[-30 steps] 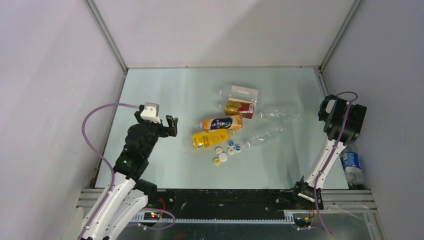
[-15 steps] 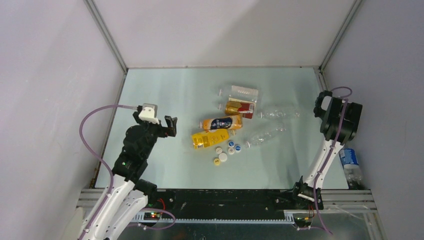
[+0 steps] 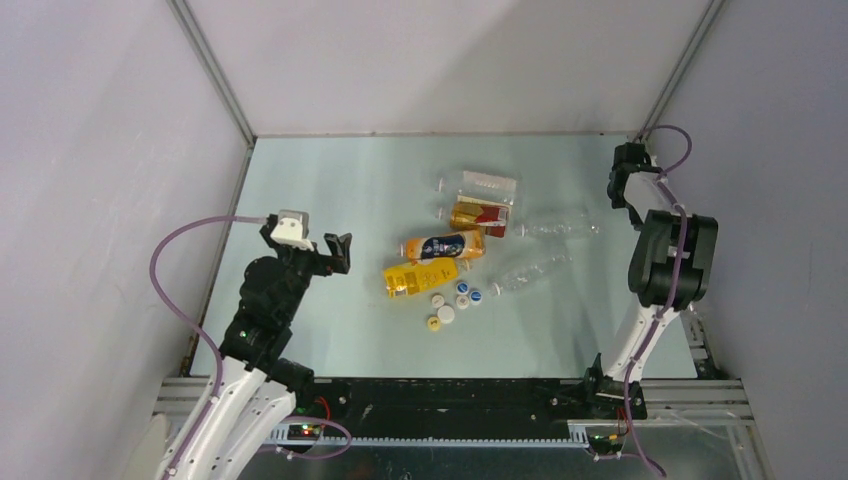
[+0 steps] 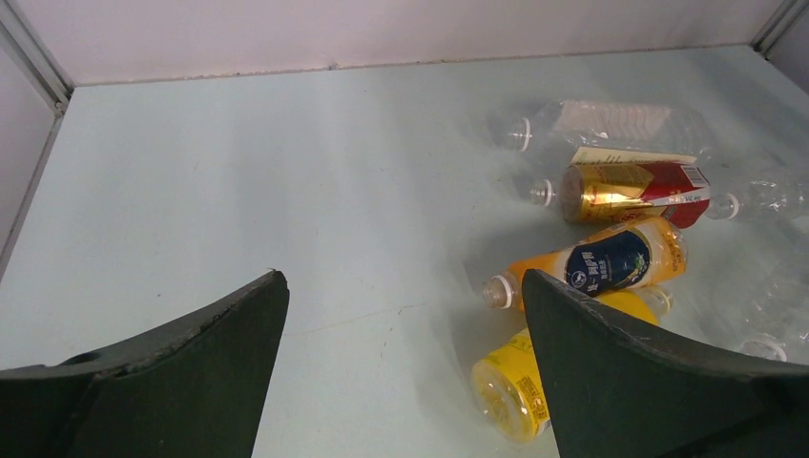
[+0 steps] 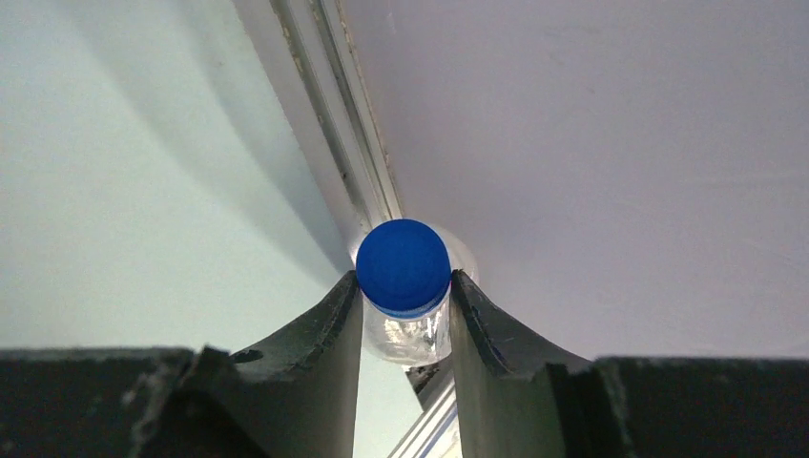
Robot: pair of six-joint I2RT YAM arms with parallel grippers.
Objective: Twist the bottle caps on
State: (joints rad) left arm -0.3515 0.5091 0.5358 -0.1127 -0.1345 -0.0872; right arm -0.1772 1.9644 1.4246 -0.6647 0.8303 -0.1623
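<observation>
- Right wrist view: a blue cap [image 5: 404, 265] sits on the neck of a clear bottle [image 5: 405, 332]. The right pincer [image 5: 405, 286] is clamped on that neck just under the cap, one finger touching each side.
- Behind them are the edge rail [image 5: 334, 143] of the tabletop and a grey wall [image 5: 591, 143].
- From above, the right pincer [image 3: 622, 178] is by the far right corner of the tabletop [image 3: 330, 170]. A second ago that arm was folded lower along the right edge, and a blue-labelled bottle stood off that edge near the front. The bottle has gone from that spot.
- The other bottles lie on their sides mid-tabletop, unmoved: the back bottle [image 3: 482, 184], gold-and-red bottle [image 3: 478, 216], orange bottle [image 3: 443, 245], yellow bottle [image 3: 420, 277], right-hand clear bottle [image 3: 560, 226] and slanted clear bottle [image 3: 530, 272].
- The loose caps [image 3: 445, 315], white, blue and yellow, are bunched just in front of the yellow bottle, where they were before.
- The left pincer [image 4: 403, 286] is spread wide with nothing between its fingers. It hangs over the left part of the tabletop, facing the bottles, and has hardly shifted.
</observation>
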